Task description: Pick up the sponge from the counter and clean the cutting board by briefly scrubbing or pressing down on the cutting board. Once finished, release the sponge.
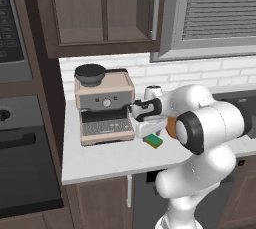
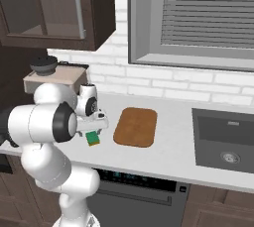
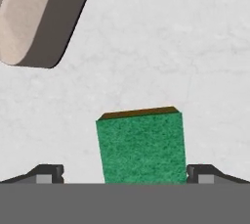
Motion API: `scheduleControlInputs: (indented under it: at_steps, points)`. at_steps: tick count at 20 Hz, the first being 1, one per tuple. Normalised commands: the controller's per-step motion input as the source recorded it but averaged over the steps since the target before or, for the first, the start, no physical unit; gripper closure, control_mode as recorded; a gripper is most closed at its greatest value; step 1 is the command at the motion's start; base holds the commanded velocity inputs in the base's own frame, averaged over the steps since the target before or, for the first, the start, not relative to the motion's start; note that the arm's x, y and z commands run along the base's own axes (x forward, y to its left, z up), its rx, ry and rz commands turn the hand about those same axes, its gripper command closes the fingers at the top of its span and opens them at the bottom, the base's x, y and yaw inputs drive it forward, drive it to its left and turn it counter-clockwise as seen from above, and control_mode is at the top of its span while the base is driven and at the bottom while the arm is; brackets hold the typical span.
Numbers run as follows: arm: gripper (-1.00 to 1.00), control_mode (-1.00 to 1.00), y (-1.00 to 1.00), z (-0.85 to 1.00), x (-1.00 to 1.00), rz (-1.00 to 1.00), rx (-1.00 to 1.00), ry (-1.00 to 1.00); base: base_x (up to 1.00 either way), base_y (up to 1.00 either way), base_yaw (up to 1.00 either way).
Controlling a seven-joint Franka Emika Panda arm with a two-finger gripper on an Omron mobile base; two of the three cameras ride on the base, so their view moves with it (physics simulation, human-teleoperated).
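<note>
Jaws (image 3: 124, 173) of the white arm are seen spread wide in the hand view, one dark fingertip (image 3: 46, 173) at each side of the small flat rectangular sponge with a green top and a yellow underlayer (image 3: 141, 145). The right tip is just beside the edge of the sponge, while a clear gap is left at the left tip; nothing is pinched, as far as can be seen. The sponge is laid flat on the light grey-white stone-like worktop (image 3: 161, 47), and its far edge shows a thin brown-yellow strip.

In the left base view the jaws (image 1: 150, 132) are held low, directly over the sponge (image 1: 153, 141), which is placed just right of the beige and dark espresso machine with a round black hopper (image 1: 104, 104). A rounded beige corner of this machine (image 3: 36, 17) is seen in the hand view at the upper left.

In the right base view the sponge (image 2: 92, 138) is found near the left side of the flat brown wooden cutting board with rounded corners (image 2: 136, 126), apart from it. The dark grey sink basin (image 2: 224, 141) is set in the worktop (image 2: 173, 161) further right.
</note>
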Motion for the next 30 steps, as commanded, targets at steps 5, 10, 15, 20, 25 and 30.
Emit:
scheduleControlInputs:
  at_steps: [5,10,15,20,25,30]
  points:
    - [-1.0,-1.0,0.0,-0.07,0.09,0.0,0.0,-0.08,0.0,0.0,0.0]
    - [-1.0,-1.0,-0.03,-0.32,0.03,0.0,0.0,-0.05,0.0,0.0,0.0]
    - [-1.0,-1.0,0.0,-0.34,0.0,0.01,0.0,-0.07,0.0,0.0,0.0]
    - [-1.0,-1.0,-0.04,-0.24,0.0,0.01,0.0,-0.09,0.0,0.0,0.0]
    - [1.0,-1.0,-0.01,-0.23,0.0,0.0,0.0,-0.06,0.0,0.0,0.0]
    - [1.0,-1.0,-0.34,0.68,0.05,-0.02,0.11,-0.03,0.0,0.0,0.0]
